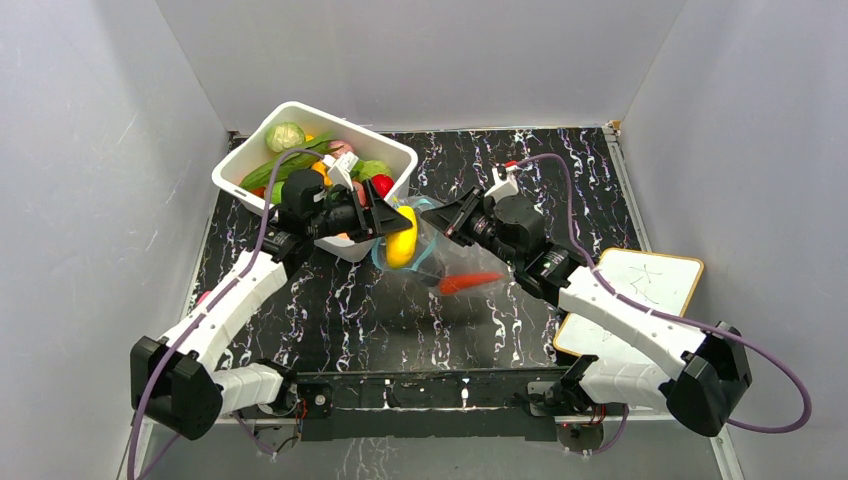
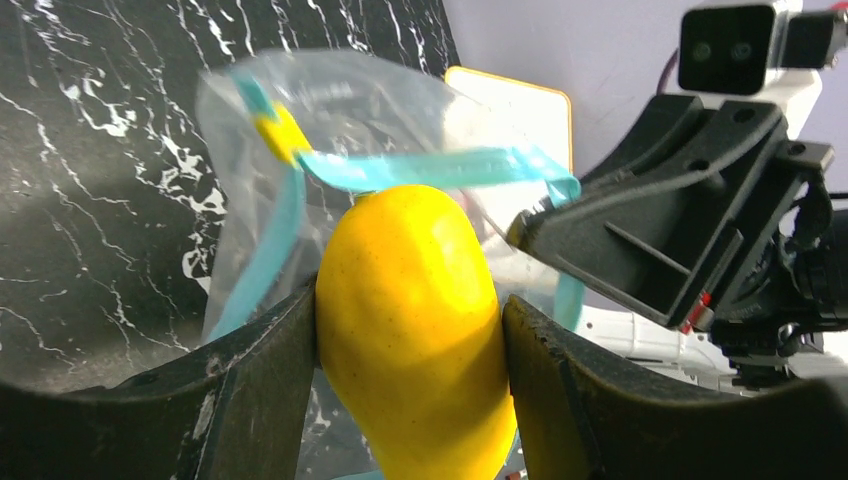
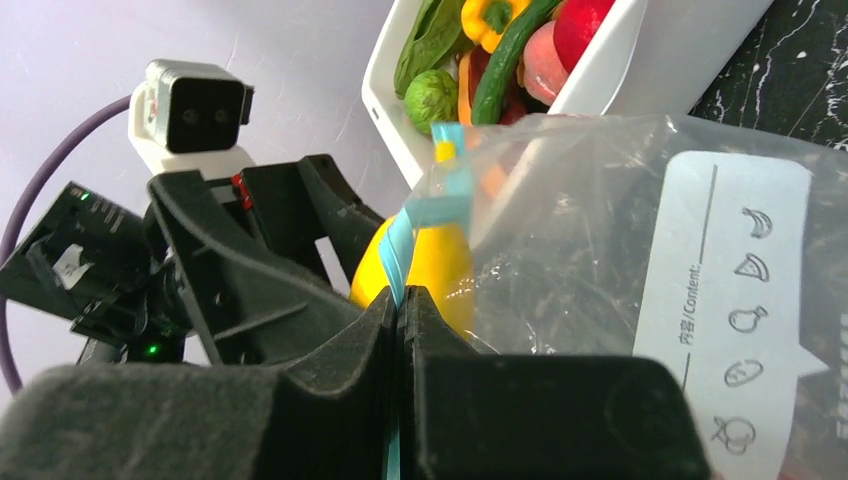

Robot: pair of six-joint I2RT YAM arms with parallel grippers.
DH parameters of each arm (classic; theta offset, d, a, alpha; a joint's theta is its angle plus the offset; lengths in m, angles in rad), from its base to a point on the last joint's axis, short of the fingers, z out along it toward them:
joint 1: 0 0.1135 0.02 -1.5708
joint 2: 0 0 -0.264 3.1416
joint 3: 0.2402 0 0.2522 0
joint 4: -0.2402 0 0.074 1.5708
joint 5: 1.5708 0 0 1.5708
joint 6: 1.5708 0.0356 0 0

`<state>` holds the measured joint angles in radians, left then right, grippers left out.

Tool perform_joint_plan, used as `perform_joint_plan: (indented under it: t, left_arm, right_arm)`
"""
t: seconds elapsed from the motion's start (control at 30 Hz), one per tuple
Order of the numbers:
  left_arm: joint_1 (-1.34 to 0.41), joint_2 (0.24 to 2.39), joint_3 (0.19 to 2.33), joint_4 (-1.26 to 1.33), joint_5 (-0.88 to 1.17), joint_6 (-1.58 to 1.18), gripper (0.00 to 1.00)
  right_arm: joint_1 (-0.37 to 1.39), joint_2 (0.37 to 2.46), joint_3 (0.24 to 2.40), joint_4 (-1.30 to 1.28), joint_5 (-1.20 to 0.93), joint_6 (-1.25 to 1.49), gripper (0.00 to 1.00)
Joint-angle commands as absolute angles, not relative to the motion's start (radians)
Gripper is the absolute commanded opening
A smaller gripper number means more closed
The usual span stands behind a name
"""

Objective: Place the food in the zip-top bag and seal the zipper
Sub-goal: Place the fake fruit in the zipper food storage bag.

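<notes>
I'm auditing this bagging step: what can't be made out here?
Left wrist: lower end of the yellow toy fruit, cut off by the bottom edge.
Top view: mouth of the clear crinkly plastic bag, partly hidden by the left pincer.
Right wrist: far part of the white rectangular tub, cut off by the top edge.

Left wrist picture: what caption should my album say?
Left hand grips the yellow toy fruit at the clear bag mouth.

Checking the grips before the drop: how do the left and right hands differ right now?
The left hand is spread wide around a yellow toy fruit; the right hand is pinched fully shut. The left hand grips something solid and rounded; the right hand clamps the thin blue strip on the edge of the clear bag. Both have black fingers and face each other at the bag's mouth.
</notes>
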<state>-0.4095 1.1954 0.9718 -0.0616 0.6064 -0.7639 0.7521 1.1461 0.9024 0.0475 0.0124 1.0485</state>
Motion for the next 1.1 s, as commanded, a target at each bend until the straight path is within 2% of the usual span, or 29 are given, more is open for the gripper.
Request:
perform_joint_plan:
  t: [0.0,0.2,0.47,0.6,0.63,0.73,0.9,0.97,1.0,1.07]
  left_arm:
    - [-0.446,1.148,0.985,-0.053,0.644,-0.782,0.36]
    - [-0.492,1.122,1.031,-0.082,0.640,-0.776,0.37]
    - [-0.507,1.176,1.039,-0.145,0.596,-0.728,0.38]
    - [-0.515,1.216,1.077,-0.197,0.588,-0.701,0.42]
    - [-0.516,1.220,1.084,-0.217,0.564,-0.690,0.45]
    - [-0.516,1.218,1.101,-0.248,0.493,-0.675,0.63]
    - [-0.517,1.207,1.163,-0.320,0.433,-0.651,0.80]
    - [-0.517,1.197,1.193,-0.362,0.401,-0.629,0.91]
    - [-0.516,1.191,1.205,-0.384,0.384,-0.617,0.95]
    - [-0.517,1.178,1.231,-0.443,0.335,-0.598,0.95]
  right_arm:
    - [0.757,1.152,0.942,0.125,0.057,1.040,0.00]
    - [0.755,1.144,0.952,0.096,0.092,1.025,0.00]
    - [0.756,1.115,0.923,0.133,0.017,1.025,0.00]
    - [0.756,1.122,0.919,0.135,0.000,1.025,0.00]
    - [0.756,1.122,0.920,0.135,-0.003,1.023,0.00]
    - [0.756,1.119,0.917,0.136,-0.011,1.022,0.00]
    - [0.755,1.103,0.899,0.112,0.004,1.004,0.00]
    - [0.755,1.095,0.899,0.097,0.019,0.995,0.00]
    - [0.756,1.091,0.899,0.093,0.022,0.992,0.00]
    - [0.755,1.091,0.902,0.087,0.022,0.989,0.00]
